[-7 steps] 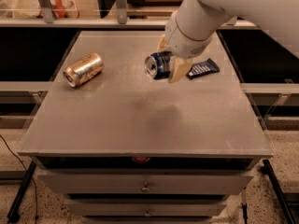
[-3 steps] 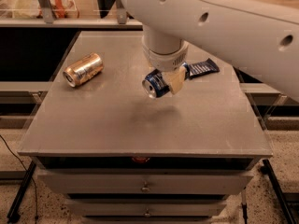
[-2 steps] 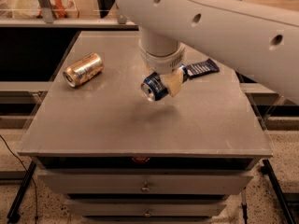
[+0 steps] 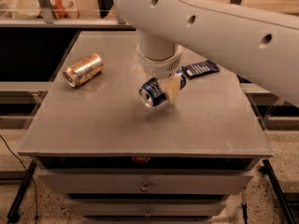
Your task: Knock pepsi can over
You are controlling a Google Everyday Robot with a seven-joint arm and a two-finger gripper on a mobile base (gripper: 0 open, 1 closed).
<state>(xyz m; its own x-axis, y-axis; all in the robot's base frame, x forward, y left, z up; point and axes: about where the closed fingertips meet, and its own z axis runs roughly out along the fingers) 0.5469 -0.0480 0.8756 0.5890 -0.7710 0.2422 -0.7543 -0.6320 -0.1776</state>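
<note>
a gold-coloured aluminium can [image 4: 83, 69] lies on its side toward the left rear of the flat grey metal table top [image 4: 93, 125], well apart from everything else, one round end turned to the front left. a small flat dark blue wrapper with white print [image 4: 200, 69] lies toward the right rear, just behind and to the right of the gripper. the thick white robot arm [image 4: 210, 27] sweeps in from the upper right and hides much of the table's back and right side; its round wrist stands above the middle of the surface. the front half of the top is open grey metal out to the front edge, and open surface also lies between the gold can and the gripper. below the front edge sit grey drawers [image 4: 145, 185] with small pulls. the gripper [image 4: 164, 91] is over the table's middle, its tan fingers [image 4: 174, 88] clamped on the dark blue aluminium pepsi can [image 4: 152, 94]. the can is tilted almost onto its side, silver top facing front left, white markings on its blue wall — whether it touches the table cannot be told.
</note>
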